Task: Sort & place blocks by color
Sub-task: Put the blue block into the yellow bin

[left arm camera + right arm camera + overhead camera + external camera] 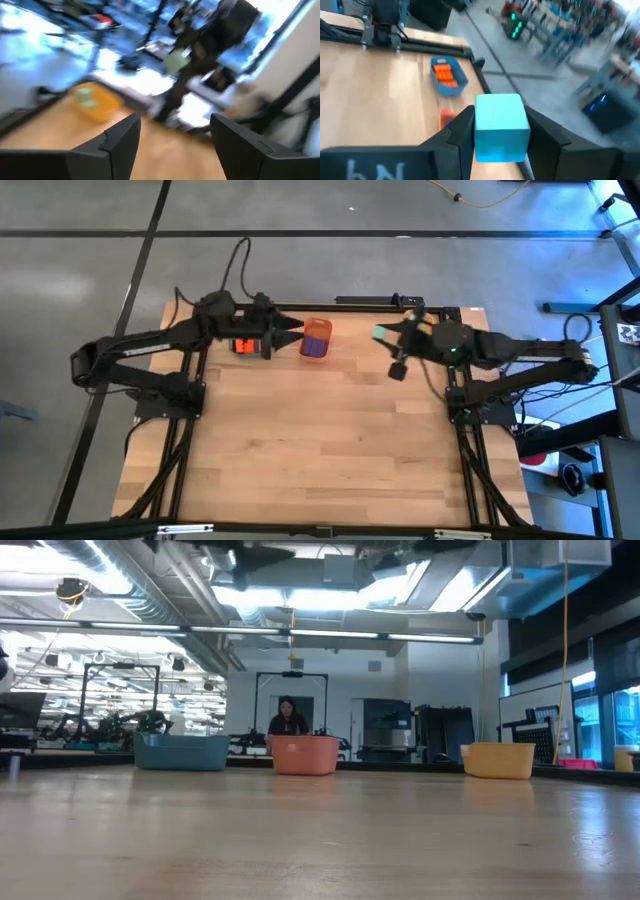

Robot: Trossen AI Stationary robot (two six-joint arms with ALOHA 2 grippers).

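Mint cube [501, 127] sits clamped in the right gripper [500, 131] above the table's far right, yellow tray [95, 102] just beside it, while the left gripper [172, 135], jaws apart and empty, hangs by the orange tray [316, 340].

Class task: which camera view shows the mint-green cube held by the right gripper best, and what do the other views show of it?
The right wrist view: the mint-green cube looms large at the lower centre, clamped between the right gripper fingers. The high view shows it as a small speck at the arm's tip. The left wrist view gives a blurred pale-green shape. The low view shows none.
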